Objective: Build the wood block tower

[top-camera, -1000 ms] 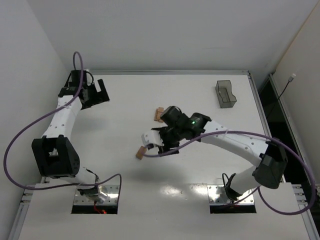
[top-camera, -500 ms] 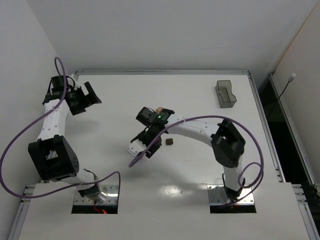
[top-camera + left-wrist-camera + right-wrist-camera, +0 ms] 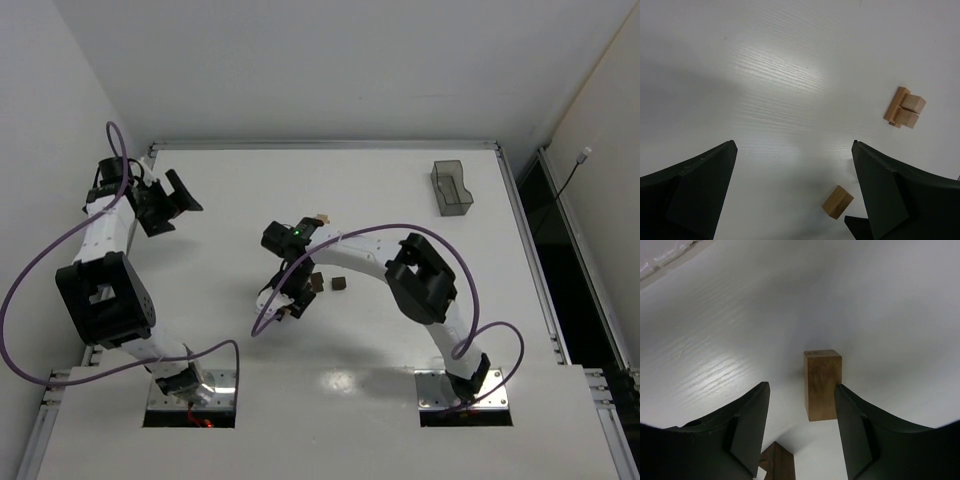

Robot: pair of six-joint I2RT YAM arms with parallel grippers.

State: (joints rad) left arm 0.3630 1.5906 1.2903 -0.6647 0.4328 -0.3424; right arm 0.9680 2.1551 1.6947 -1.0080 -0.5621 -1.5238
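Blocks, wood, lying apart on the white table (image 3: 240, 175).

- Tan cluster (image 3: 321, 217): just above centre of the top view, right behind the right arm's wrist. In the left wrist view it sits at the right edge (image 3: 904, 108) and reads as a thin slat with two cubes tight against it. Whether anything is stacked on it cannot be told.
- Tan block (image 3: 837, 201), single: lower middle of the left wrist view, well apart from the cluster and lying flat.
- Brown block (image 3: 823, 385), oblong: lies flat on the table at centre of the right wrist view.
- Brown piece (image 3: 778, 461): bottom edge of the right wrist view, cut off by the frame. Its shape is unclear.
- Brown cube (image 3: 340, 284): centre of the top view, just right of the right claw and clear of it.
- Right claw (image 3: 293, 300) (image 3: 801, 387): half spread around the oblong brown block. There is a clear gap on the block's left. The right finger's edge meets the block's right side, contact not certain, and nothing is pinched.
- Left claw (image 3: 183, 214) (image 3: 794, 150): upper left of the top view, spread wide, nothing between the fingers, well away from all blocks.
- Tray (image 3: 452, 187), dark and translucent: upper right of the top view, apart from everything else.
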